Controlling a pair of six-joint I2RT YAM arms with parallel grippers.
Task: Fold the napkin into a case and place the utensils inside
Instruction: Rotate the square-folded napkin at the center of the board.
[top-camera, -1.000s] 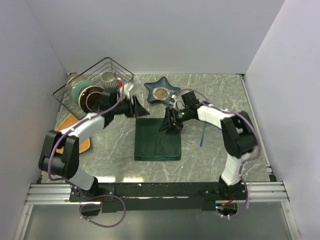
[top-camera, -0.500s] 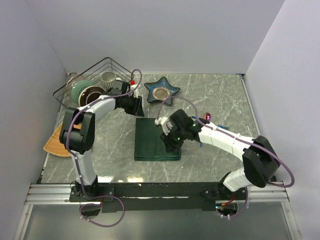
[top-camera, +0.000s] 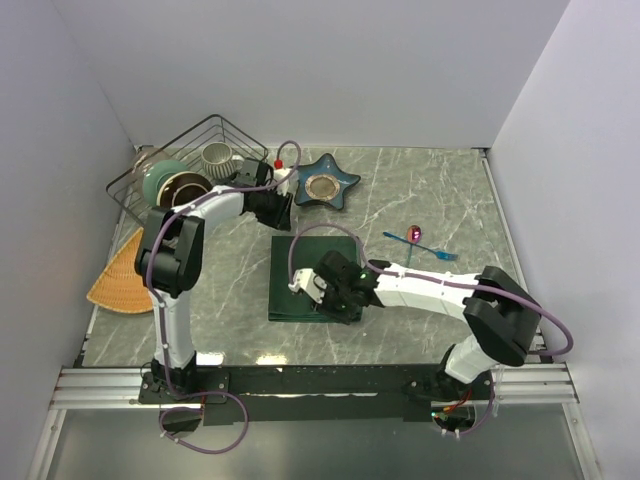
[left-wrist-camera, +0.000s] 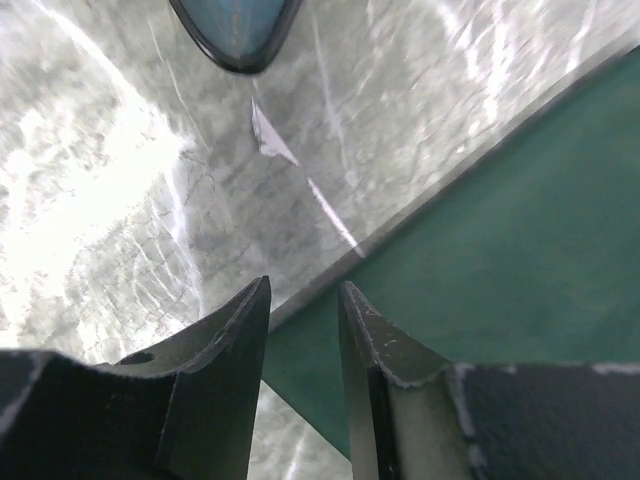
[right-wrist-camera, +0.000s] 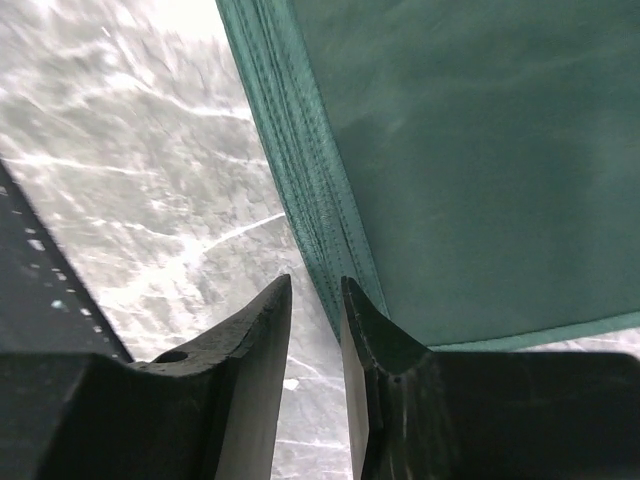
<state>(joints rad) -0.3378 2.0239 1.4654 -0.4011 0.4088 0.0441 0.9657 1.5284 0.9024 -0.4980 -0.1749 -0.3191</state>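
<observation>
The dark green napkin (top-camera: 305, 275) lies folded flat as a layered rectangle mid-table. My left gripper (top-camera: 279, 212) hovers at its far left corner; in the left wrist view the left gripper (left-wrist-camera: 303, 285) stands open by a narrow gap, and the napkin (left-wrist-camera: 500, 230) shows beyond the tips. My right gripper (top-camera: 337, 304) is low over the napkin's near right part. In the right wrist view the right gripper (right-wrist-camera: 316, 280) is narrowly open beside the stacked edge of the napkin (right-wrist-camera: 470, 150), with bare marble in the gap. The utensils, a blue one (top-camera: 428, 249) and a pink one (top-camera: 415, 232), lie right of the cloth.
A star-shaped blue dish (top-camera: 325, 185) sits just behind the napkin, and its tip (left-wrist-camera: 235, 30) shows in the left wrist view. A wire basket (top-camera: 170, 150) with bowls stands at the back left. An orange-tan mat (top-camera: 115, 285) lies at the left edge.
My right arm swept from the napkin's far right corner down to its near right part, uncovering the utensils. The left arm mainly came down lower. Both jaws narrowed.
</observation>
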